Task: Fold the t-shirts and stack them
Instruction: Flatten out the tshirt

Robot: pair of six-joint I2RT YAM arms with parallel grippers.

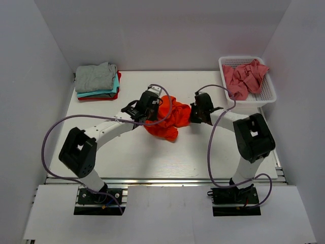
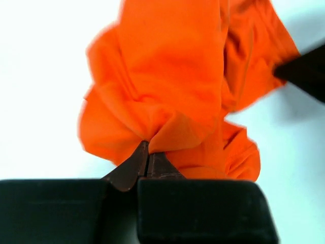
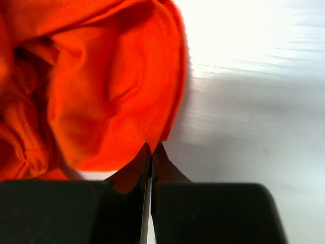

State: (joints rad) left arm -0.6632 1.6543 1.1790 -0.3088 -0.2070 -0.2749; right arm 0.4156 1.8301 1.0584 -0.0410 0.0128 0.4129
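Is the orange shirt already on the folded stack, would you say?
No, the orange shirt lies crumpled, well apart from the folded stack.

Grey walls (image 1: 162, 30) around white table (image 1: 152, 160)

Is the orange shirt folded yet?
No, crumpled: the orange shirt bunches in wrinkles, pinched by the left gripper and right gripper.

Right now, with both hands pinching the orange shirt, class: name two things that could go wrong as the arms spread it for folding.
1. The left hand and right hand each pinch only a small fold of the orange t-shirt at their tips, so a tug could pull the cloth free.
2. The shirt is crumpled between them; they may not hold matching corners, so spreading could leave it twisted and badly folded.
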